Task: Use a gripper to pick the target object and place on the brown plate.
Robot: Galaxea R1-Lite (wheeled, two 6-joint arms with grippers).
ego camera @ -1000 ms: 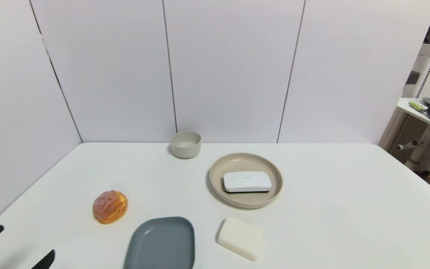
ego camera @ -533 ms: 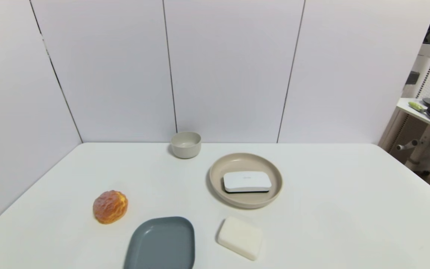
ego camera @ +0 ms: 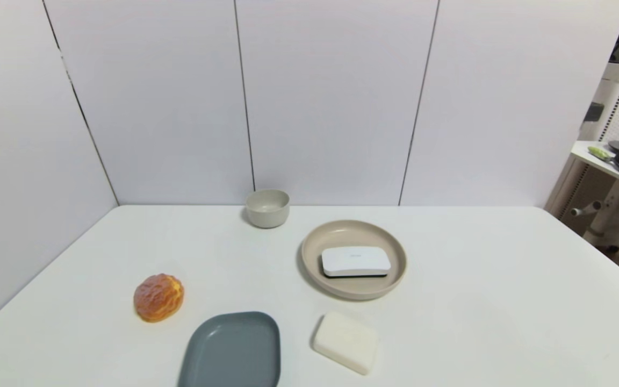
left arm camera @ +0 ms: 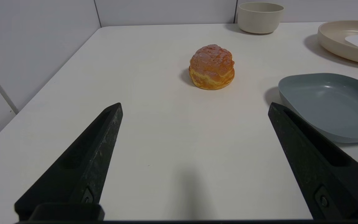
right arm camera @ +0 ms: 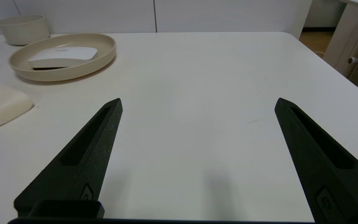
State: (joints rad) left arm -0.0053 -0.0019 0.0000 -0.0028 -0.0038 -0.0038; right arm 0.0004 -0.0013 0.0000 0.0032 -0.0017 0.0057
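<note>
Left claw (left arm camera: 194,107) spread wide low over table (left arm camera: 154,130), right claw (right arm camera: 197,104) likewise, both empty

The table (ego camera: 503,301) is seen to have a smooth, matt white top, and the brown plate (ego camera: 309,258), the small bowl (ego camera: 267,207) and the grey-blue tray (ego camera: 232,349) are noted as smooth with a dull satin sheen, plastic or glazed ware not being distinguishable. The target object (ego camera: 355,260) is presented as a smooth, faintly glossy white shell over a black base, the cream block (ego camera: 346,342) as matt and soap-like, and the bun (ego camera: 158,297) as bumpy, cracked and slightly shiny. The fingers of the left gripper (left arm camera: 194,104) and the right gripper (right arm camera: 197,101) are recorded as matt black with a fine grainy texture, apparently plastic.
</note>
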